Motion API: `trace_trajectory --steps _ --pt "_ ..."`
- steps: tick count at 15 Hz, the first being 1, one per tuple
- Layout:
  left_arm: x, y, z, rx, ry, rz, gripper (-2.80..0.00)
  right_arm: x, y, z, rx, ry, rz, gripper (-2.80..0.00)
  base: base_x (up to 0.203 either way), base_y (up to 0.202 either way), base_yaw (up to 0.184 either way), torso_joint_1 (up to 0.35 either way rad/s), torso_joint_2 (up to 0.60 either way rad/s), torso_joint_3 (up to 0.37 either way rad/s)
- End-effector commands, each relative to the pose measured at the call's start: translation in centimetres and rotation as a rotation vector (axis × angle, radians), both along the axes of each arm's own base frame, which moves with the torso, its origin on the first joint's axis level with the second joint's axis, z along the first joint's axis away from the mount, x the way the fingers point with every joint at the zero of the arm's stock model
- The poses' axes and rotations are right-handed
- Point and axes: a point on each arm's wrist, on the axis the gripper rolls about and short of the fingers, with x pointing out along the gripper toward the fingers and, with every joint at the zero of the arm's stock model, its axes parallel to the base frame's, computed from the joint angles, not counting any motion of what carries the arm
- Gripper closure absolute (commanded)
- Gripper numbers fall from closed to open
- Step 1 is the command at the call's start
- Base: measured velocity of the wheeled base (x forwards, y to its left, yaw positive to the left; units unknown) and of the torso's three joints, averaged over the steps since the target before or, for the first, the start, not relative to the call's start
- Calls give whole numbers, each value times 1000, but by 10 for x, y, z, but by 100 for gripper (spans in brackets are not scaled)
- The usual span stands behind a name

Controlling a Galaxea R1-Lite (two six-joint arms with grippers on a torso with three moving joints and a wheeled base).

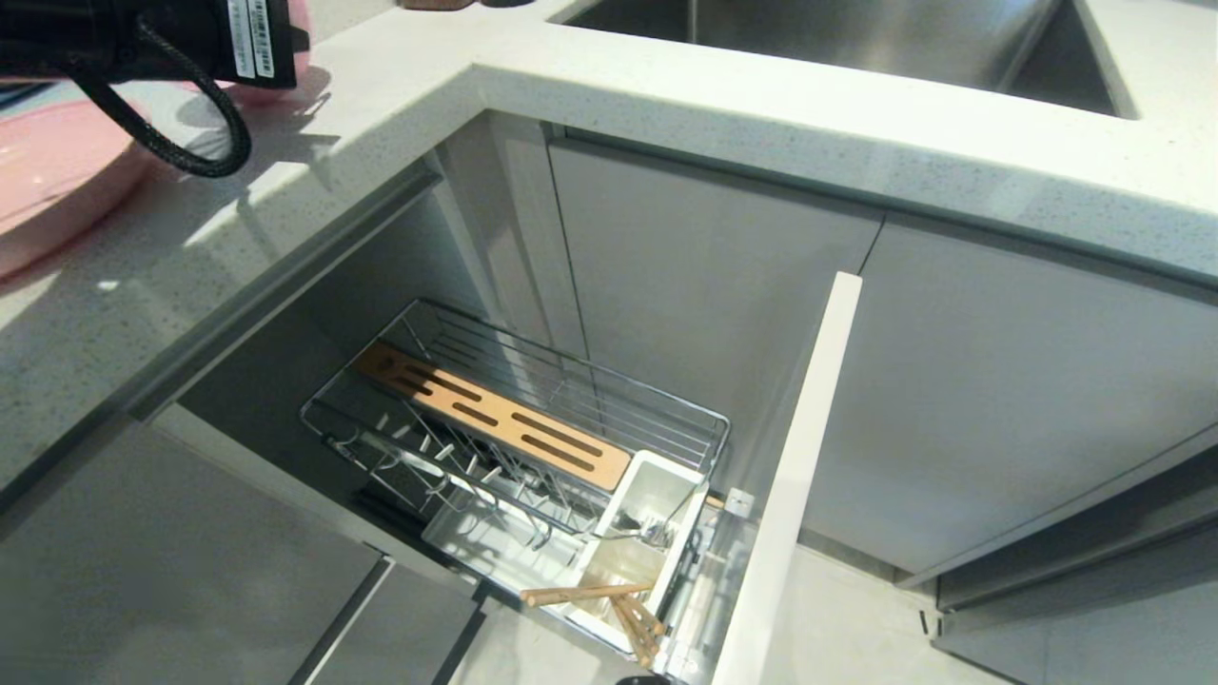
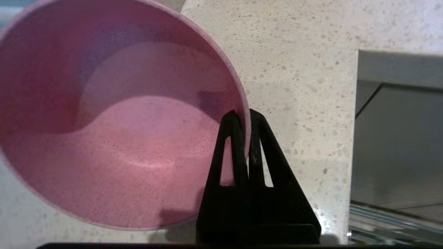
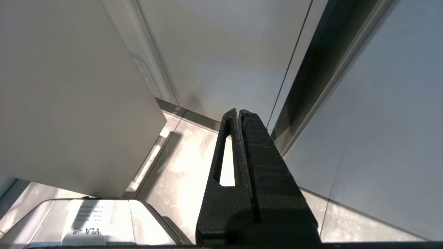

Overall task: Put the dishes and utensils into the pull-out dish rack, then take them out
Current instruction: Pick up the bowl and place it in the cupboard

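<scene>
Your left gripper [image 2: 244,116] is clamped on the pink bowl [image 2: 114,138]: the bowl's rim sits pinched between the two fingertips, its body filling the left of the wrist frame, over the speckled countertop [image 2: 304,69]. Your right gripper [image 3: 238,112] hangs closed and empty by the cabinet fronts.

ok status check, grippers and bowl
Left gripper shut on bowl rim, on counter. Right gripper shut, parked low. Rack pulled out, chopsticks in caddy. Nothing in the way.
</scene>
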Motion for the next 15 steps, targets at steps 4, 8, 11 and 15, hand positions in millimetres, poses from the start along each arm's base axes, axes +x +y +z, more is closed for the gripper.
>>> trace_trajectory --steps 4,8,11,15 --pt "-7 1 3 -11 -8 -3 0 0 0 0 0 1 0 0 0 0 0 0 0 0" --pt "-24 -4 12 -25 -41 -32 0 0 0 0 1 1 0 0 0 0 0 0 0 0" --pt "-52 -13 26 -33 -95 -102 0 0 0 0 1 1 1 0 0 0 0 0 0 0" --pt "-84 -26 38 -88 -148 -196 0 0 0 0 0 2 1 0 0 0 0 0 0 0"
